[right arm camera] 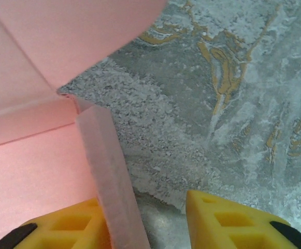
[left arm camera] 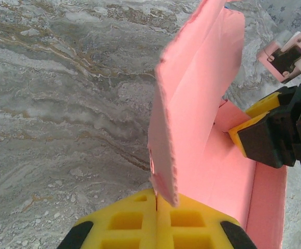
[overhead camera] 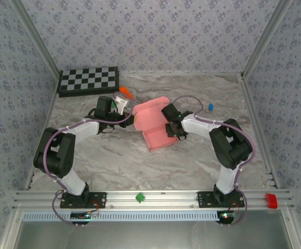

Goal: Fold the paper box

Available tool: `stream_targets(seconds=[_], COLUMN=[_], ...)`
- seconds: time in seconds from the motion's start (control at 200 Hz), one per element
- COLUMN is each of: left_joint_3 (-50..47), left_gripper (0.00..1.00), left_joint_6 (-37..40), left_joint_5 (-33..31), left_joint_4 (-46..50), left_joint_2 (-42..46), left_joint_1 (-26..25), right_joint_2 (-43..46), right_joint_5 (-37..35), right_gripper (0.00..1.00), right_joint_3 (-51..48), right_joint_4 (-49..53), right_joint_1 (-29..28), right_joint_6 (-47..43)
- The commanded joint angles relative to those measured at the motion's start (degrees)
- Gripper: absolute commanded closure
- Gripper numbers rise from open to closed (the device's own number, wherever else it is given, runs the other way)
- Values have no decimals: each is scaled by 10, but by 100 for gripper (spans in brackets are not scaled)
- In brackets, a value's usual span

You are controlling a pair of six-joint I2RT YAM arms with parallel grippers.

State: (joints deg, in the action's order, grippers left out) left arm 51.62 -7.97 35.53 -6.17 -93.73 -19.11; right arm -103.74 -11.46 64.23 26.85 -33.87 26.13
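Note:
The pink paper box [overhead camera: 153, 123] lies half-formed in the middle of the table, with one large flap [left arm camera: 197, 98] raised upright. My left gripper [left arm camera: 158, 201] is shut on the lower edge of that flap, and it reaches the box's left side [overhead camera: 130, 113] in the top view. My right gripper [right arm camera: 150, 223] is open at the box's right edge [overhead camera: 168, 124]. A narrow upright side wall [right arm camera: 109, 171] rests against its left finger [right arm camera: 70, 228], and bare table shows in front of its right finger [right arm camera: 233, 220]. The right gripper's black and yellow body [left arm camera: 274, 129] hangs over the box floor.
A checkerboard [overhead camera: 88, 80] lies at the back left, with a long, narrow orange object by its front right corner near the left wrist. A small blue piece [overhead camera: 210, 107] sits to the right of the box. Patterned walls enclose the marbled table [overhead camera: 202, 161].

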Motion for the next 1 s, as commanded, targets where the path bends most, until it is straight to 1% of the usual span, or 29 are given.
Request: stream_targets(seconds=[0.0, 0.205, 0.295, 0.385, 0.49, 0.615, 0.705, 0.775, 0.84, 0.995], left_joint_3=[10, 16, 20, 23, 27, 26, 25, 23, 19, 18], left_gripper=[100, 100, 97, 92, 79, 73, 67, 58, 54, 49], left_joint_6=[16, 19, 20, 21, 22, 29, 34, 37, 42, 47], left_joint_5=[13, 16, 19, 21, 21, 21, 21, 18, 20, 25], left_joint_4=[7, 7, 7, 8, 9, 5, 5, 2, 2, 17], left_joint_2=[15, 11, 9, 7, 7, 14, 21, 29, 39, 69], left_joint_1=[1, 0, 0, 0, 0, -1, -1, -2, -2, -3], right_joint_2=[22, 33, 41, 48, 58, 70, 83, 98, 114, 156], right_joint_5=[6, 16, 21, 24, 26, 35, 40, 47, 51, 43], right_gripper=[56, 53, 52, 50, 49, 49, 48, 48, 48, 47], right_joint_3=[-8, -12, -16, -21, -27, -37, -47, -58, -69, -92], right_joint_4=[18, 15, 10, 7, 4, -3, -13, -23, -34, -51], right_joint_1=[3, 2, 2, 3, 3, 6, 7, 7, 8, 10], right_joint_6=[4, 0, 0, 2, 3, 4, 1, 0, -2, -6])
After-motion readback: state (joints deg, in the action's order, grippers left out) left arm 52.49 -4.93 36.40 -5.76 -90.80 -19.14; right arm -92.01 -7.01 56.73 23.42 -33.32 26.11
